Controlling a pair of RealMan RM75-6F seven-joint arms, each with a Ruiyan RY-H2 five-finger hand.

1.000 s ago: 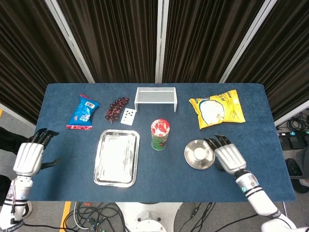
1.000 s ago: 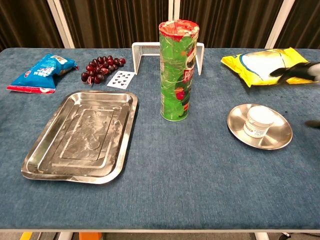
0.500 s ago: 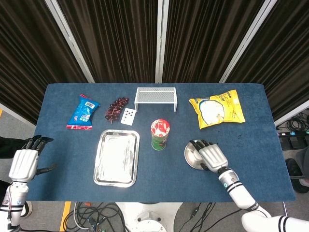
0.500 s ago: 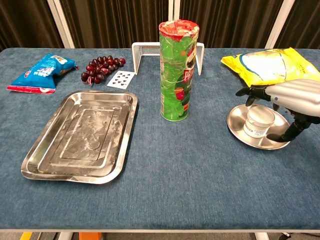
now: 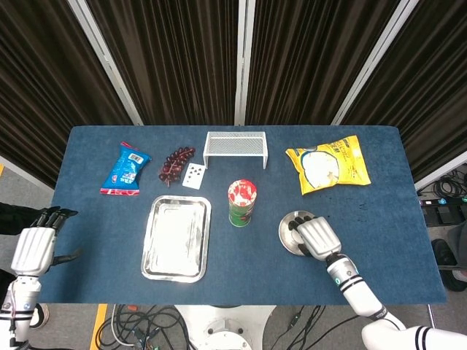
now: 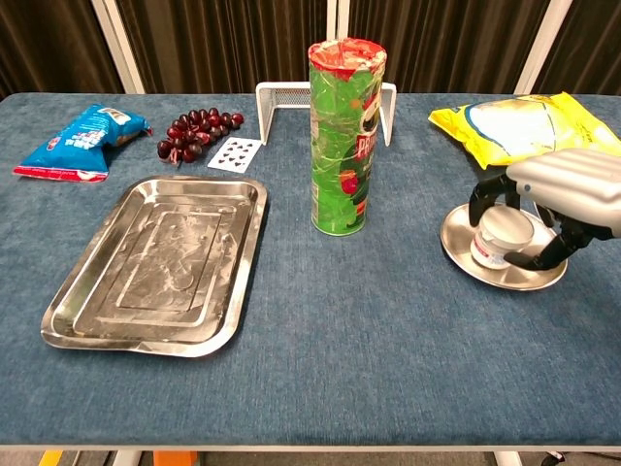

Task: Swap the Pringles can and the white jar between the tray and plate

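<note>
The jar (image 6: pixel 502 236) sits on the plate (image 6: pixel 456 238), under the right hand (image 6: pixel 563 194), whose fingers (image 6: pixel 485 197) curl down around it; actual contact is unclear. The can (image 6: pixel 345 136) stands upright on the tabletop (image 6: pixel 388 340) between plate and tray (image 6: pixel 155 264). The left hand (image 5: pixel 34 246) hangs over the table's left edge, fingers apart.

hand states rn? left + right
Left hand: open, holding nothing, over the table's left edge.
Right hand: fingers curled around the white jar on the plate; firm grip cannot be told.

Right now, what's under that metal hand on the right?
The right hand arches over a white jar standing on a round plate, fingers down around it. Whether they grip it isn't visible; overhead, the hand covers the jar.
</note>
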